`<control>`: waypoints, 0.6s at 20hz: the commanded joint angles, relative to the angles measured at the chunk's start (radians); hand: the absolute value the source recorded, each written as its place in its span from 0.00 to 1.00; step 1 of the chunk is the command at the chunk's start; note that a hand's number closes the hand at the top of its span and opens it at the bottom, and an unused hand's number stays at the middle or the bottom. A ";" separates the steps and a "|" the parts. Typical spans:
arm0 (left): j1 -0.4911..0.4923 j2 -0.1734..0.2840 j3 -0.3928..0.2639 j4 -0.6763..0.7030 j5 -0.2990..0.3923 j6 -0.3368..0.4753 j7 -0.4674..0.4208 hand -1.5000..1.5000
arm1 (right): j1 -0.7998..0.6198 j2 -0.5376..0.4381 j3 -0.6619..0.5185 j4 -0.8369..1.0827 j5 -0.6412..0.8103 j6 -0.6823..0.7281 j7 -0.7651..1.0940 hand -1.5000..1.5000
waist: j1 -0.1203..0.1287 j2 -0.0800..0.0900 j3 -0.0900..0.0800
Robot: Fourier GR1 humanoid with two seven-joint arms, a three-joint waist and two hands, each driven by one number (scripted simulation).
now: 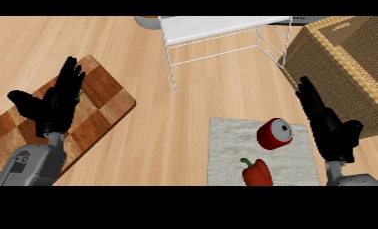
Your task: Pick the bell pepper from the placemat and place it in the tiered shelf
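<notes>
Right robot hand: black, fingers straight and upright, holding nothing, just right of the placemat. Left robot hand: black too, fingers straight and relaxed, empty, well left of the placemat, resting over a checkered wooden cutting board with rounded corners.

Placemat: pale grey, rectangular, rough woven texture, flat on the light wood-grain desk. Bell pepper: red, glossy, green stem, lying on the placemat near its lower edge, apart from both hands. Just above it on the placemat, a red cylindrical can, tipped on its side, silvery round end facing up and right.

Above the placemat, a tiered shelf: thin white wire legs, flat white top. Right of the placemat, behind the right robot hand, a boxy tan wicker basket, coarse weave.
</notes>
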 commanded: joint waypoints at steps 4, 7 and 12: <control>0.125 0.046 -0.102 -0.002 -0.101 -0.054 -0.002 0.50 | 0.167 -0.184 -0.074 -0.157 0.169 -0.114 0.029 0.00 | -0.062 -0.004 0.009; 0.143 0.049 -0.138 0.016 -0.117 -0.069 0.022 0.50 | 0.255 -0.388 -0.138 0.004 0.390 -0.190 0.101 0.00 | -0.109 0.015 -0.007; 0.151 0.024 -0.209 -0.019 -0.166 -0.087 0.058 0.50 | 0.394 -0.099 -0.183 -0.227 0.092 -0.195 -0.057 0.00 | -0.052 0.003 0.013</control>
